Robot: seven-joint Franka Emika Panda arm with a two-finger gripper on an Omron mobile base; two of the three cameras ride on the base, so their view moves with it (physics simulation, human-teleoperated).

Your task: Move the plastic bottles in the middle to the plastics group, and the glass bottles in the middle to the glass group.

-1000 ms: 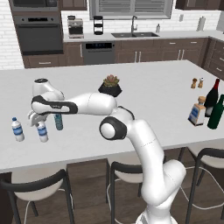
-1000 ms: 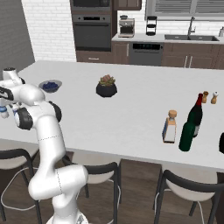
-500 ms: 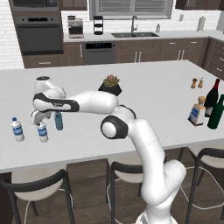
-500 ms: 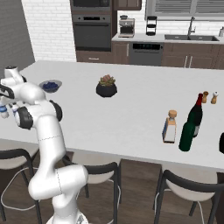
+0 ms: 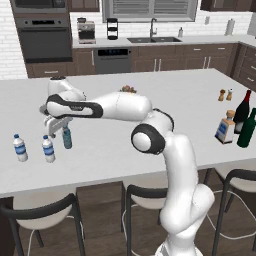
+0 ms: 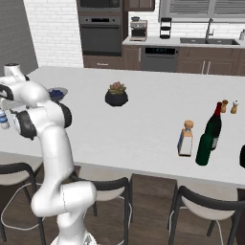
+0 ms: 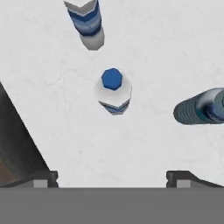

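The counter (image 5: 150,115) is a broad, pale slab with a faint mottled stone grain. At its left end stand three small plastic bottles: two clear ones with blue-and-white labels, one (image 5: 20,148) at 9 o'clock of the other (image 5: 48,149), and a slimmer blue-tinted bottle (image 5: 67,137) at 2 o'clock of that second one. In the hand view the middle bottle (image 7: 113,91) shows from above as a ribbed, faceted clear body under a round blue cap, with a second banded bottle (image 7: 87,22) at 12 o'clock and the tinted one (image 7: 200,107), dark and ridged, at 3 o'clock; all three stand apart. The gripper (image 5: 55,125) hangs above the bottles, just over the tinted one and the nearer clear one. Its two dark fingertips (image 7: 43,178) sit wide apart at the bottom of the hand view, holding nothing and touching nothing. At the right end stand the glass pieces: a squat square clear bottle (image 5: 225,127) with a blue label and tan stopper, a tall dark green wine bottle (image 5: 247,129) just beside it at 3 o'clock, and a near-black wine bottle with a red neck (image 5: 243,108) behind them. Two small shakers (image 5: 225,94) stand farther back, and a dark round pot with a spiky plant (image 6: 116,94) sits mid-counter.
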